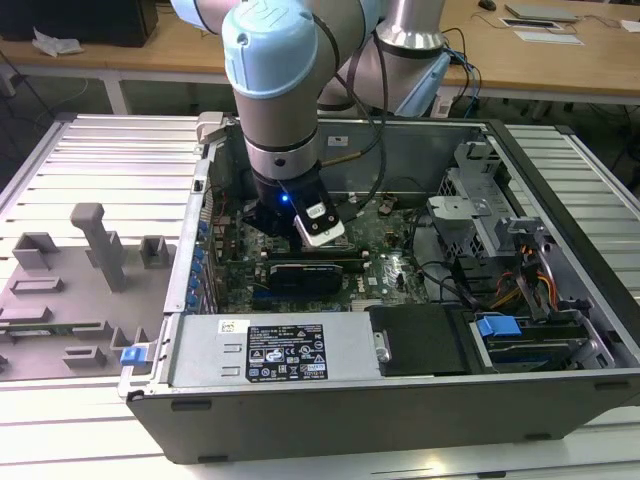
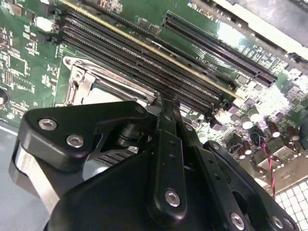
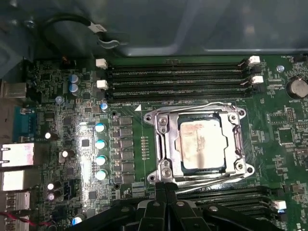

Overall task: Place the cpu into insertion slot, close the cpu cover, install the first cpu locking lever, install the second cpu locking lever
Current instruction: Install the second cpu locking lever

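Silver-topped cpu (image 3: pixel 201 145) sits in the insertion slot (image 3: pixel 166 144) on the green motherboard (image 3: pixel 86 125), inside the open computer case (image 1: pixel 560 390). The cpu cover (image 3: pixel 239 139) lies down around the chip, framing it. Gripper (image 3: pixel 165 188) hangs at the socket's edge, between socket and a bank of memory slots (image 3: pixel 178 77) in the first wrist view; its black fingers (image 2: pixel 166 120) are pressed together with nothing between them. In the exterior view the arm (image 1: pixel 280 90) reaches down into the case's left half.
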`<state>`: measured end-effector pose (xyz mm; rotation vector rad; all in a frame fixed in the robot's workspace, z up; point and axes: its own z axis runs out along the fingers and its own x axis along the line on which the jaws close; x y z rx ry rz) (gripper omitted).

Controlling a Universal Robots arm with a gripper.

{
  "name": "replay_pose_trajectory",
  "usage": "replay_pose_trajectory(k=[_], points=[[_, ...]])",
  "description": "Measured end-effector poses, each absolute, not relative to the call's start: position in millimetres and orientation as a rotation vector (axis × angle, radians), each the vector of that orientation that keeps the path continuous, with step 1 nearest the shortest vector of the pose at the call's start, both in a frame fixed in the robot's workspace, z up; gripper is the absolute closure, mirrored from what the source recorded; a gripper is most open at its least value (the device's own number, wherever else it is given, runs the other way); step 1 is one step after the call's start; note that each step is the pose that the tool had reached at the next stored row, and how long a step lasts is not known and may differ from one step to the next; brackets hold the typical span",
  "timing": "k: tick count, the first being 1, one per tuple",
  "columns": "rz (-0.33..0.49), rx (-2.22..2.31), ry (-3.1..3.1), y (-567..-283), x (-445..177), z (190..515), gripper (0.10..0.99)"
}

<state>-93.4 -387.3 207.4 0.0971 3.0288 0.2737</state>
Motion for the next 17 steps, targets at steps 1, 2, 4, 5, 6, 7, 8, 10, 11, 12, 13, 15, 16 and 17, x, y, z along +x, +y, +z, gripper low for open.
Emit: replay_pose_trajectory(k=[1,2,4,5,6,7,8,10,11,12,13,15,16,17], points=[[0.284,0.097,3.028,-387.6,-93.7,206.7,0.98],[0.301,0.096,3.027,-388.0,-94.3,205.7,0.98],[0.324,0.094,3.025,-388.4,-95.9,203.7,0.98],[0.335,0.093,3.025,-388.5,-96.8,202.9,0.98],[0.347,0.092,3.024,-388.5,-98.0,201.4,0.98],[0.352,0.091,3.023,-388.5,-98.7,200.4,0.98],[0.357,0.09,3.023,-388.4,-99.1,199.3,0.98],[0.366,0.087,3.022,-388.5,-99.7,197.2,0.98],[0.37,0.086,3.022,-388.5,-99.9,196.1,0.98],[0.373,0.085,3.022,-388.6,-100.2,195.3,0.98],[0.375,0.083,3.022,-388.5,-100.3,195.0,0.98],[0.377,0.082,3.021,-388.3,-100.1,196.1,0.98],[0.378,0.082,3.021,-388.3,-100.0,199.3,0.98],[0.377,0.082,3.021,-388.3,-100.0,203.5,0.98]])
